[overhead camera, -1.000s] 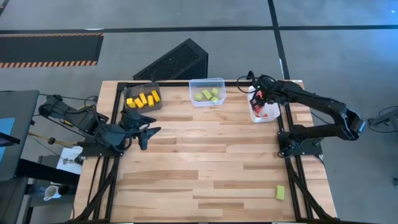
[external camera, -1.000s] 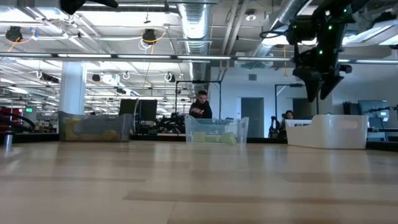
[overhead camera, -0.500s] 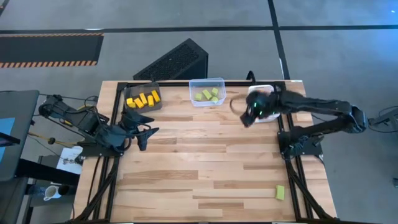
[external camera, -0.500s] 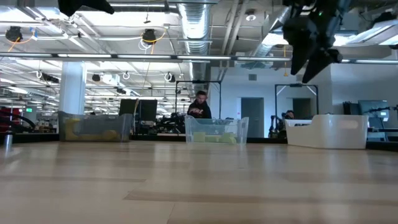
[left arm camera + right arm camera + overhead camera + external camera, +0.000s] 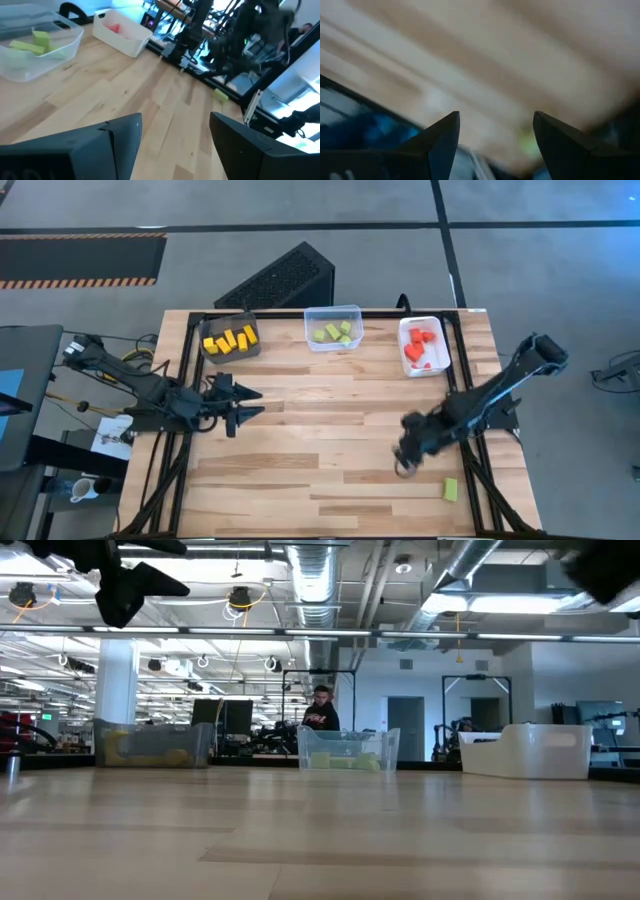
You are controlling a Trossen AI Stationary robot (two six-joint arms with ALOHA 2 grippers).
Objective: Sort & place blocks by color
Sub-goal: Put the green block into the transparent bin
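I take the clear bin (image 5: 333,327) at the table's (image 5: 330,430) far edge as my landmark. It holds the light green blocks (image 5: 333,332); the dark brown bin (image 5: 230,339) just to its left holds the yellow blocks (image 5: 229,340), and the white bin (image 5: 423,345) to its right holds the red blocks (image 5: 420,346). One colour per container is, in my judgement, the sorted state the task calls for. One light green block (image 5: 450,489) lies well apart from the clear bin, on the bare table near the front right corner, and I judge it the remaining item. My right gripper (image 5: 405,461) is over the table, well forward and right of the clear bin and near that stray block; the right wrist view shows its jaws spread wide with nothing between them, which suits an approach to pick. My left gripper (image 5: 242,408) waits forward and left of the clear bin, jaws parted and empty, clear of the working area. I can read no brand, label or writing on any bin, block or arm.
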